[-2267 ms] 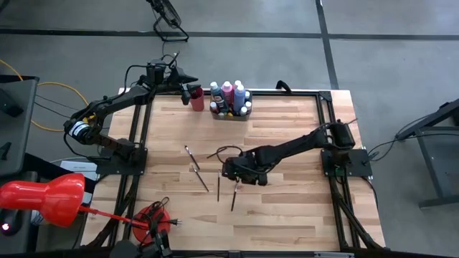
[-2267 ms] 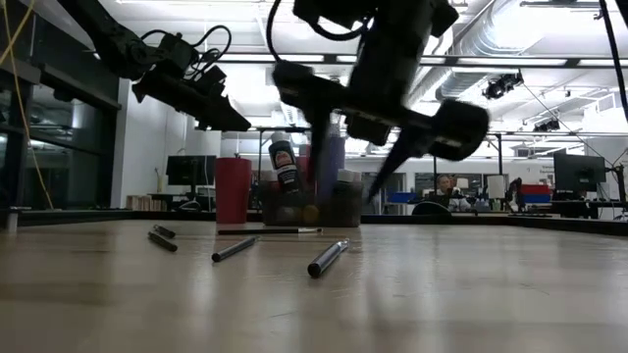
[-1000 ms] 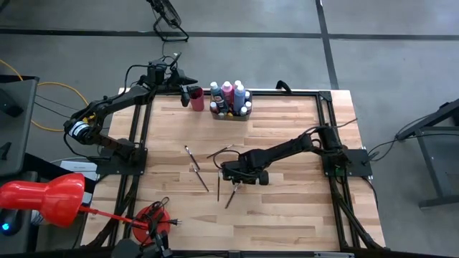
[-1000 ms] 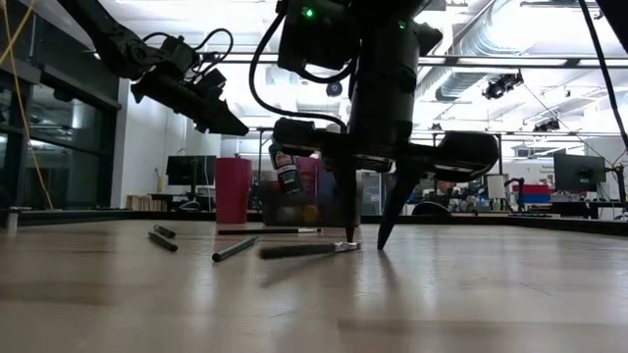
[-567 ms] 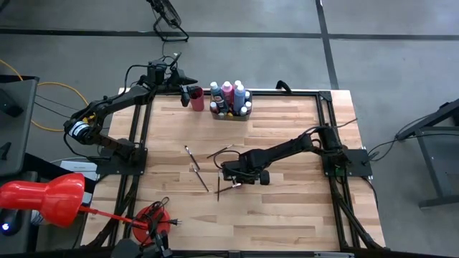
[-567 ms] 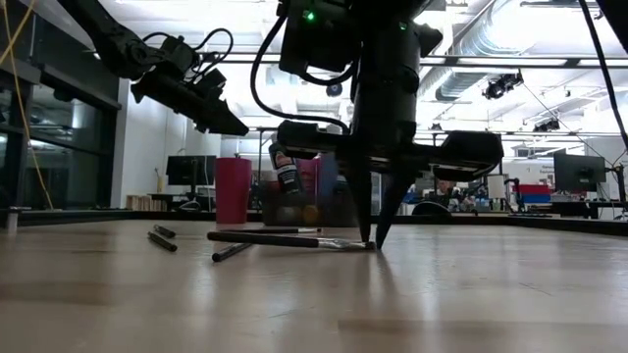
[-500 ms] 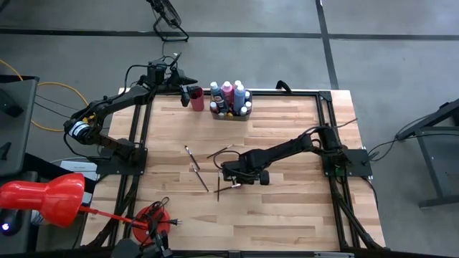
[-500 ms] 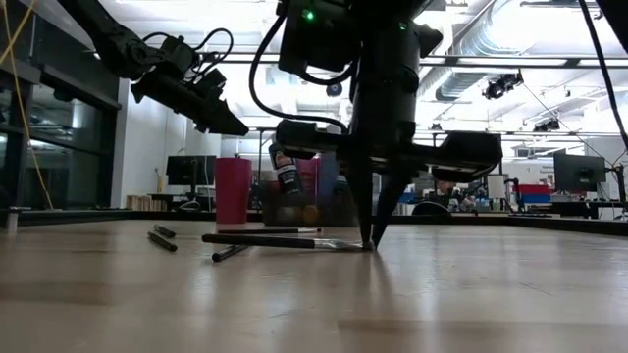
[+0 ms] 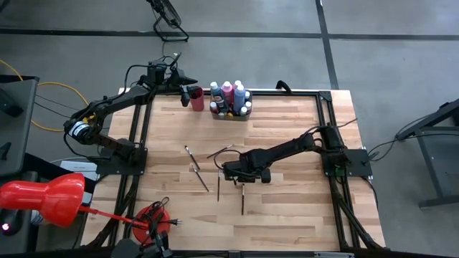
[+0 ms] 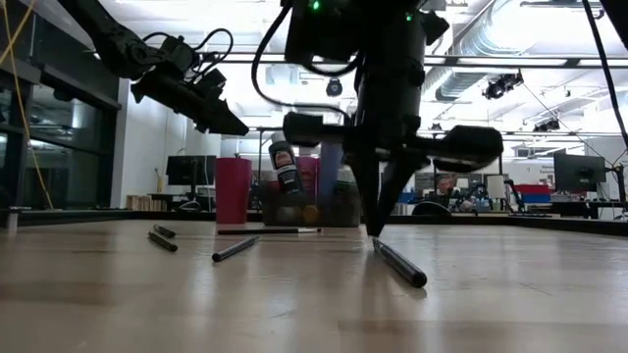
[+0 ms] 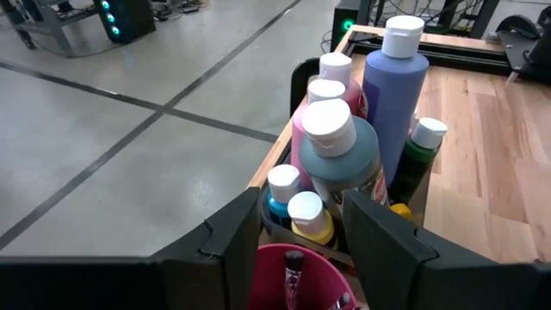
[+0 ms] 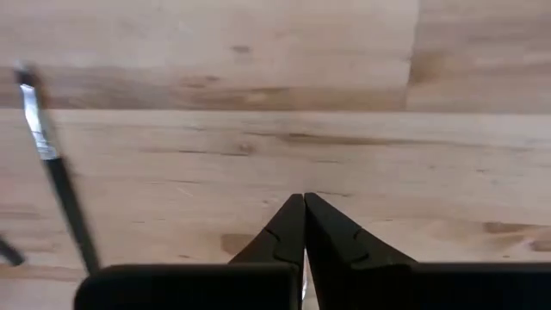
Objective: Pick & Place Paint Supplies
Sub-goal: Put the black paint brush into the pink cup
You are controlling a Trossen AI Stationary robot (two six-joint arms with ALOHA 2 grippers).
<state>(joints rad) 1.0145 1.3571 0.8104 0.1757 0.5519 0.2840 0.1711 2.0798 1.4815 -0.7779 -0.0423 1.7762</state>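
Observation:
My right gripper [image 9: 238,179] stands fingers-down at mid-table, shut on one end of a dark paintbrush [image 9: 242,199] [image 10: 397,263] that runs toward the near edge. Other paintbrushes [image 9: 192,159] [image 9: 203,180] [image 10: 234,249] [image 12: 58,181] lie flat on the wood to its left. Paint bottles [image 9: 231,97] [image 11: 344,146] stand upright in the grey tray [image 9: 231,115] at the far edge. My left gripper [image 11: 301,232] [image 10: 211,113] hovers open above the pink cup [image 9: 196,98] [image 11: 297,280], touching nothing. Brush tips show inside the cup. My right gripper pinches the paintbrush's far end [image 10: 377,242] between its two fingertips, coming from above and pointing almost straight down. That end is a little off the wood; the near end [image 10: 419,280] rests on the table. In the right wrist view the fingers hide the contact.
Black frame rails run along the table's left, right and far edges [image 9: 287,92]. A red lamp-like object [image 9: 43,201] sits off the near left corner. A thin dark cable of my right arm curves beside its gripper. The table's right half and near strip are bare wood.
My right gripper has shut its fingers on the paintbrush's end and risen slightly. The paintbrush has swung about that end: it lay across the table pointing left, and now points toward the near edge with its held end raised.

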